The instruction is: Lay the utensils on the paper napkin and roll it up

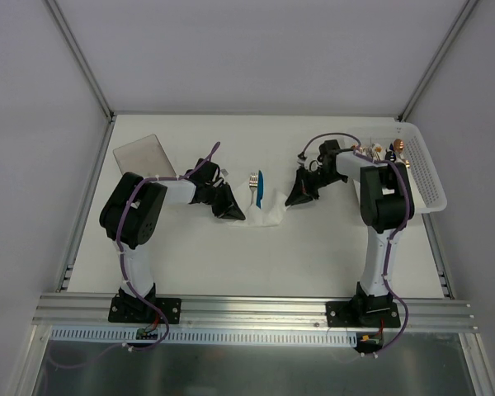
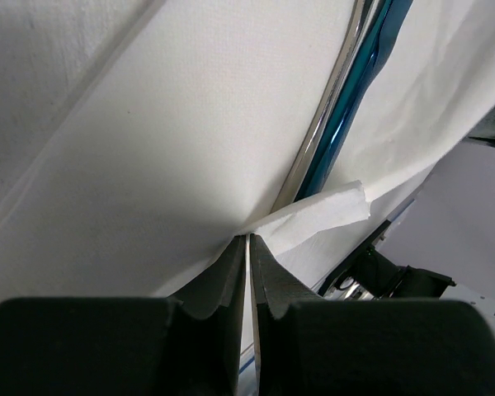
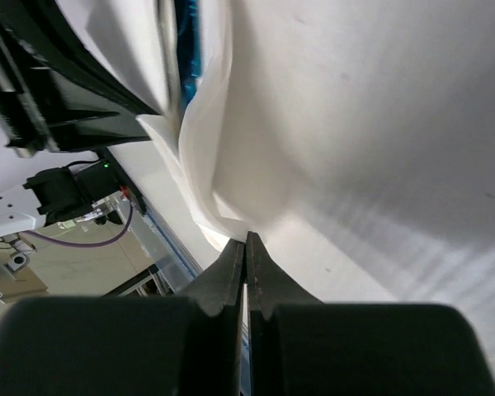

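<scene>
The white paper napkin (image 1: 264, 216) lies at the table's middle with its near part bunched. On it lie the utensils: a silver fork and a blue knife beside it. The blue handle (image 2: 355, 91) and napkin (image 2: 173, 115) fill the left wrist view. My left gripper (image 1: 233, 214) is shut on the napkin's left edge (image 2: 249, 236). My right gripper (image 1: 294, 201) is shut on the napkin's right edge (image 3: 246, 235); the napkin (image 3: 223, 124) folds up over the blue handle (image 3: 186, 41) there.
A white perforated basket (image 1: 429, 177) at the back right holds older white rolls with gold cutlery ends (image 1: 388, 150). A grey flat tray (image 1: 144, 155) lies at the back left. The frame rail (image 1: 256, 309) runs along the near edge.
</scene>
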